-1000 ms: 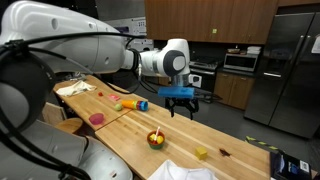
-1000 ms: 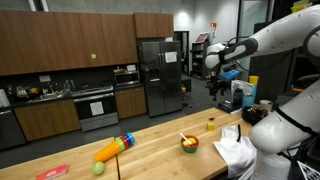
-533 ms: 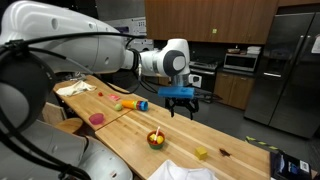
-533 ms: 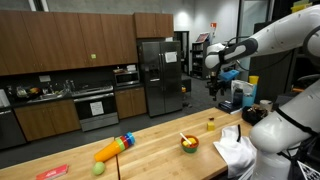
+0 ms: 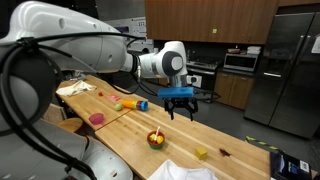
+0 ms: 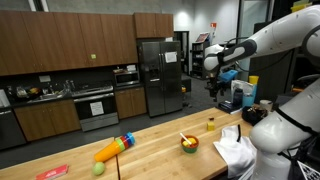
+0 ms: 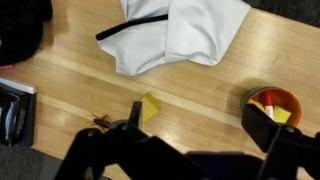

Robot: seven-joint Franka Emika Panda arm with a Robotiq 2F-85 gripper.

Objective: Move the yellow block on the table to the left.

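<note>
The tiny yellow block [image 5: 202, 153] lies on the light-wood table [image 5: 185, 140], past the green bowl [image 5: 155, 139]. It also shows in an exterior view [image 6: 210, 126] and in the wrist view [image 7: 149, 106], just beyond one fingertip. My gripper [image 5: 181, 103] hangs high above the table, open and empty; it shows against the fridge area in an exterior view [image 6: 221, 85]. In the wrist view its two dark fingers [image 7: 200, 118] spread wide, with the block on one side and the bowl [image 7: 272, 104] on the other.
A white cloth [image 7: 180, 30] lies near the block. An elongated yellow-orange object with a blue cylinder [image 5: 130, 103] and a pink object [image 5: 97, 118] lie further along the table. A small reddish-brown scrap [image 7: 100, 120] and a dark device [image 7: 14, 105] sit near the table end.
</note>
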